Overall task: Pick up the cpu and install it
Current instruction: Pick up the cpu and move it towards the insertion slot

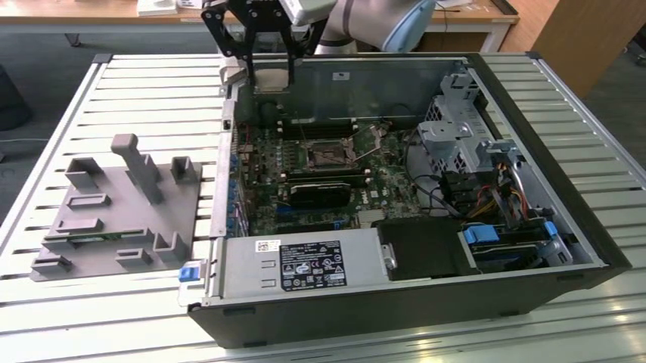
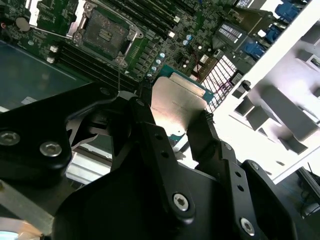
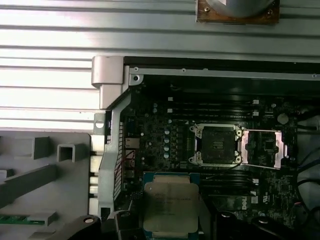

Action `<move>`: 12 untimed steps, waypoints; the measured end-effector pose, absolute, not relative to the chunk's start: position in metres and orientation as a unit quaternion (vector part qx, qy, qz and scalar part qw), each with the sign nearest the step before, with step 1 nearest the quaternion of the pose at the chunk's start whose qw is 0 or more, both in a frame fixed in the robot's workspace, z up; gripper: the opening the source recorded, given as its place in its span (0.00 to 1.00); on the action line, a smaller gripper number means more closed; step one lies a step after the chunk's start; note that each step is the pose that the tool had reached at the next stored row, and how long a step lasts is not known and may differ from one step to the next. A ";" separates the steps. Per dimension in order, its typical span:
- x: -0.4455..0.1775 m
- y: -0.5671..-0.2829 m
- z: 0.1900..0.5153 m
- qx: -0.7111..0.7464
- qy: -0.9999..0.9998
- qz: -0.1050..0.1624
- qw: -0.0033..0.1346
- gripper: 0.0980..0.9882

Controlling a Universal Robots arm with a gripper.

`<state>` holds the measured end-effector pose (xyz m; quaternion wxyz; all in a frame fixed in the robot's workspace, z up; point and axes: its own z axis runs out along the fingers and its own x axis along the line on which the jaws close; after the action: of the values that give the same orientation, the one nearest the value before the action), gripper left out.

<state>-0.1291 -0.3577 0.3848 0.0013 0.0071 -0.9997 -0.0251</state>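
Note:
The cpu, a flat square chip with a shiny silver top, hangs in the air over the far corner of the open computer case, on the exterior view's left. My gripper is shut on it, one black finger on each side edge. Both wrist views show the cpu held between the fingers. Lower down on the green motherboard lies the black square socket, bare, with its metal load plate folded open beside it. The chip is well above the socket and off to one side of it.
A grey fixture tray with upright posts and a green memory stick sits on the slatted metal table at the exterior view's left. Inside the case are a power supply, a drive cage and cable bundles.

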 end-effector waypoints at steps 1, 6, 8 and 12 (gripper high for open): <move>-0.127 -0.357 0.385 0.007 -1.000 -0.025 0.001 0.49; -0.119 -0.356 0.385 0.007 -1.000 -0.025 0.001 0.49; -0.115 -0.355 0.385 0.007 -1.000 -0.025 0.001 0.49; -0.103 -0.354 0.385 0.007 -1.000 -0.025 0.001 0.49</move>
<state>-0.1031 -0.3536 0.3847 0.0013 0.0072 -0.9997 -0.0251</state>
